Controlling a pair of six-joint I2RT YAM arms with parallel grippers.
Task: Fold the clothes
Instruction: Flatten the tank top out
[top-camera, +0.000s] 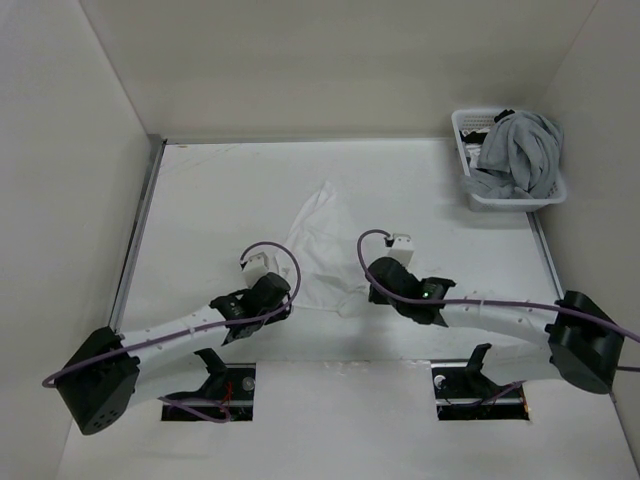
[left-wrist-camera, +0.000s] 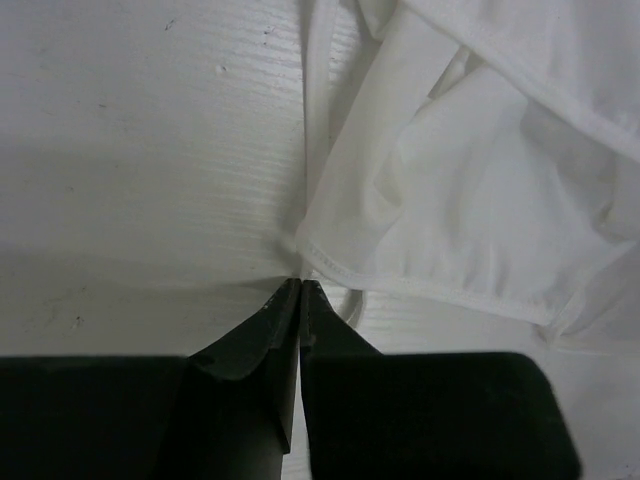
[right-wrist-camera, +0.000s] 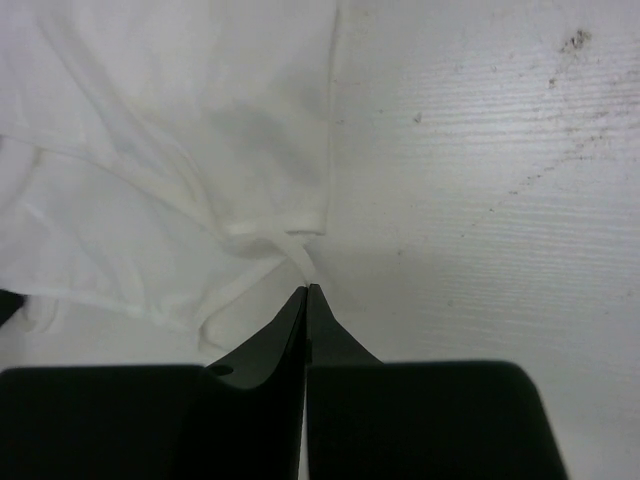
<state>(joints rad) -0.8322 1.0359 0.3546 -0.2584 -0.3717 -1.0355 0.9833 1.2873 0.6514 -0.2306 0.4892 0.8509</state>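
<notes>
Step in hand: gripping the thin straps.

Left gripper: jaws pressed together, pinching a thin strap of the plain white thin-fabric garment. The cloth spreads ahead and to the right of its tips.

Right gripper: also closed on a thin strap, with cloth ahead and to the left.

The garment lies crumpled between the two. Next, probably: lift and draw the straps apart with matched tension, since the thin straps may slip.

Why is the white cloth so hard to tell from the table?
Top external: soft, even light; the white garment nearly matches the table, only faint fold shadows outline it. Left wrist: hem sharp, left end effector a dark silhouette amid a grey shadow band. Right wrist: likewise, right end effector black, table grain crisp.
</notes>
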